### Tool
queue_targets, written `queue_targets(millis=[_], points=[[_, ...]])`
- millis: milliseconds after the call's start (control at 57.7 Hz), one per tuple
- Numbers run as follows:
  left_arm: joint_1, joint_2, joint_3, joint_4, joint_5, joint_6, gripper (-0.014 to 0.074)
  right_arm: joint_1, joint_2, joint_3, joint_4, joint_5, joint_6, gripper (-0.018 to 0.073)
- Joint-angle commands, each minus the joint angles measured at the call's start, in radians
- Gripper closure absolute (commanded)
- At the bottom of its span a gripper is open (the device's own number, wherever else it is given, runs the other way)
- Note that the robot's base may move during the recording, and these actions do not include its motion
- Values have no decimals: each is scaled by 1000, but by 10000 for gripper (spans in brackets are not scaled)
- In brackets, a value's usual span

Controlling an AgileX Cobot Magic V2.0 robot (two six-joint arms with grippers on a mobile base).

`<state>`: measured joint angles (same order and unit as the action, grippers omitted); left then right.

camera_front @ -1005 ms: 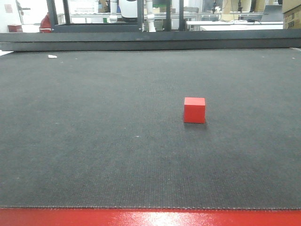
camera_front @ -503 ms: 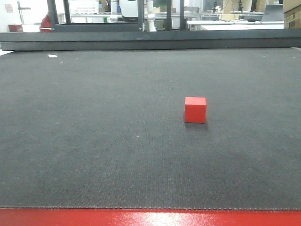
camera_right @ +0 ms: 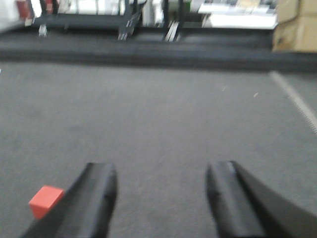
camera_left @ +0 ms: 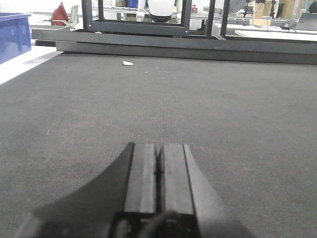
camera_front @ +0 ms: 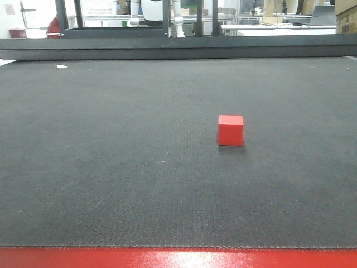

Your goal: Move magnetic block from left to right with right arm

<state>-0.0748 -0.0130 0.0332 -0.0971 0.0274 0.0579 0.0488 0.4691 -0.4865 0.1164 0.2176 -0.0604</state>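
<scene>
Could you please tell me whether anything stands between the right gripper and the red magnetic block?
Nothing visible does. In the right wrist view, the open right gripper hovers over the dark mat, and the red magnetic block sits low on the picture's left, just outside one finger. Only mat shows around it.

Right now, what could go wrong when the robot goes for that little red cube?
The magnetic block sits off to the side of the open right gripper, not between its jaws, so moving in could knock it away rather than straddle it. The right wrist view is also blurred, which may spoil the aim.
</scene>
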Motion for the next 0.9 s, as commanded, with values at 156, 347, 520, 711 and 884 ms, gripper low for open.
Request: queue_targets(millis=[156,347,520,711,884], points=[[0,-12,8,-5,-84,-6,722,159,341,-298,-1,141,119,-20],[0,-12,8,-5,-84,-6,722,308,623,-560,-84,359,400,-20],[0,-12,8,-5,-84,-6,722,418,870,-794,-216,545,620,-18],[0,-12,8,-5,-84,-6,722,468,1110,-982,-277,693,724,-12],[0,-12,8,-5,-84,-6,722,476,1247,-1058,-280,715,762,-12]])
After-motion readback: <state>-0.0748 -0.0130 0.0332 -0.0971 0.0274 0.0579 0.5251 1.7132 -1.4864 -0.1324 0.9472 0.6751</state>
